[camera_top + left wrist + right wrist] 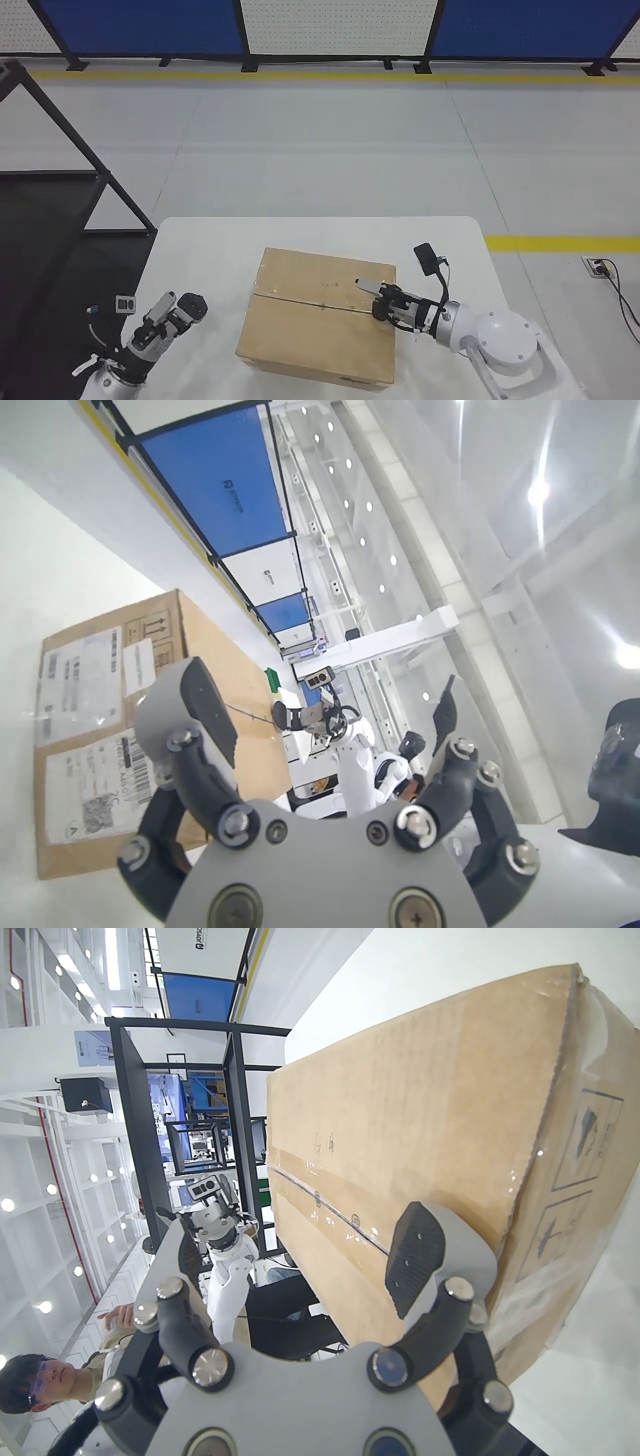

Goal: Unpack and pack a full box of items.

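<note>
A closed brown cardboard box point(318, 318) sits in the middle of the white table point(200, 250), its top flaps sealed with clear tape along the seam point(320, 1203). My right gripper point(384, 298) hovers open at the box's right top edge, near the end of the seam; one finger point(415, 1253) lies over the box point(400, 1128) top. My left gripper point(186, 306) stands open beside the table's front left corner, well apart from the box. In the left wrist view the labelled side of the box point(95, 720) is left of its fingers.
A black metal frame point(60, 150) stands on the floor left of the table. Blue and white partition panels point(140, 25) line the back. A small grey camera point(125, 303) sits on my left arm's wrist. Bare tabletop surrounds the box.
</note>
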{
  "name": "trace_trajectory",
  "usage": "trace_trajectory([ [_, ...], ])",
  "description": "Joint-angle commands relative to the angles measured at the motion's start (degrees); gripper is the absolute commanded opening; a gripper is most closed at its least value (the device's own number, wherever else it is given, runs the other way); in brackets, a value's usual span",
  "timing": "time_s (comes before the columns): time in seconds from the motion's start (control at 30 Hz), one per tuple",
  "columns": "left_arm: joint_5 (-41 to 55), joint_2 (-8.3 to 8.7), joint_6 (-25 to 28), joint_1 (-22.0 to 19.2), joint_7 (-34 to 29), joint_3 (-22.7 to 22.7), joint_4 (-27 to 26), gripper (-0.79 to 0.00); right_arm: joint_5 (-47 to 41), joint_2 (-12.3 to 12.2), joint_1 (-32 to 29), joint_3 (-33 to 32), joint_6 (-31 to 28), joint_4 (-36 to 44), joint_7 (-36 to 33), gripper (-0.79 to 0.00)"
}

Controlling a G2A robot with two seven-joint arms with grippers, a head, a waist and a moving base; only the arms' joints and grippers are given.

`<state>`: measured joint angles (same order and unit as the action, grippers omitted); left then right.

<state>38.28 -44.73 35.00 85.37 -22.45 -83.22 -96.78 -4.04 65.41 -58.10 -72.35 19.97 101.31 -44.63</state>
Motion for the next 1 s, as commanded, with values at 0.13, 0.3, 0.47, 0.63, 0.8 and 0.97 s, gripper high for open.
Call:
trace_trajectory([
  [0.13,4.4,-0.93,-5.5,4.5,2.0,1.8,0.1,0.0,0.0,0.0,0.0,0.0,0.0,0.0,0.0,0.0],
  [0.3,12.6,-1.8,-13.0,3.5,1.8,3.1,1.9,0.0,0.0,0.0,0.0,0.0,0.0,0.0,0.0,0.0],
  [0.47,16.0,-3.1,-17.8,-1.5,3.8,6.0,5.9,0.0,0.0,0.0,0.0,0.0,0.0,0.0,0.0,0.0],
  [0.63,14.6,-4.47,-19.1,-6.5,6.5,9.0,9.2,0.0,0.0,0.0,0.0,0.0,0.0,0.0,0.0,0.0],
  [0.8,14.1,-5.99,-20.6,-11.4,8.1,12.2,13.1,0.0,0.0,0.0,0.0,0.0,0.0,0.0,0.0,0.0],
  [0.97,13.3,-7.64,-19.6,-15.2,8.9,15.4,16.9,0.0,0.0,0.0,0.0,0.0,0.0,0.0,0.0,0.0],
])
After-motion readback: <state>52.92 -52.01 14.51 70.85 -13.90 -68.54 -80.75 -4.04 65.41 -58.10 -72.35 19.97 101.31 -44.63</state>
